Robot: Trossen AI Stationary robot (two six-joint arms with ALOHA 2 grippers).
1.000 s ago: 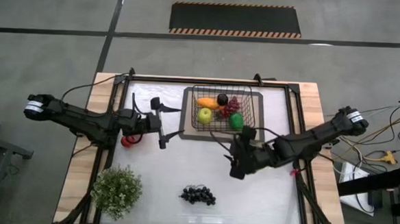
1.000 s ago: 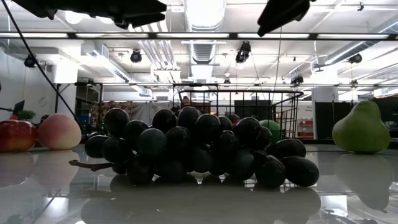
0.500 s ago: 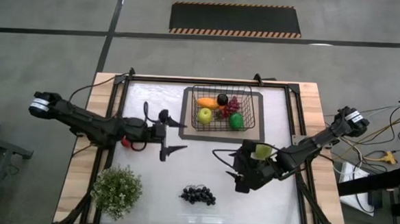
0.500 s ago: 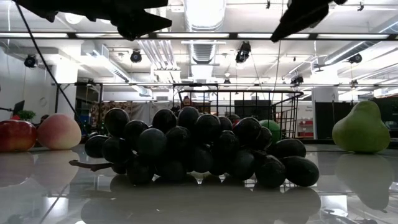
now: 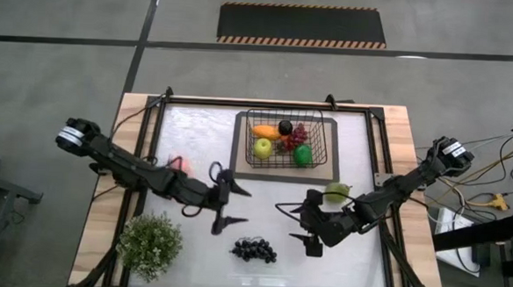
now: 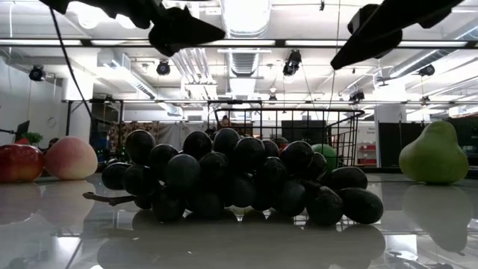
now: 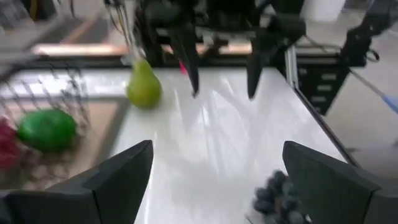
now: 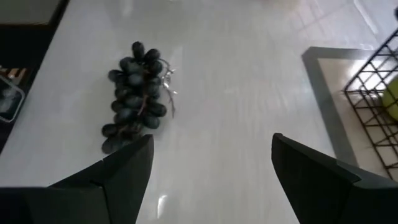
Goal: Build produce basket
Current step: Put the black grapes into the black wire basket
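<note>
A dark grape bunch lies on the white table near its front edge; it also shows in the low view and the right wrist view. The black wire basket stands on a dark-edged tan mat at the far middle, holding a mango, apples, a plum and red grapes. A green pear stands in front of the basket. My left gripper is open and empty, above and left of the grapes. My right gripper is open and empty, above and right of them.
A bushy potted plant stands at the near left corner. A peach and a red apple lie at the table's left, behind my left arm. Bare white table lies between the basket and the grapes.
My left gripper has swung from beside the basket's left side toward the near edge and the right, closing on the grapes, staying open. My right gripper has drawn back from the basket's front toward the near edge, staying open. The pear it covered now shows.
</note>
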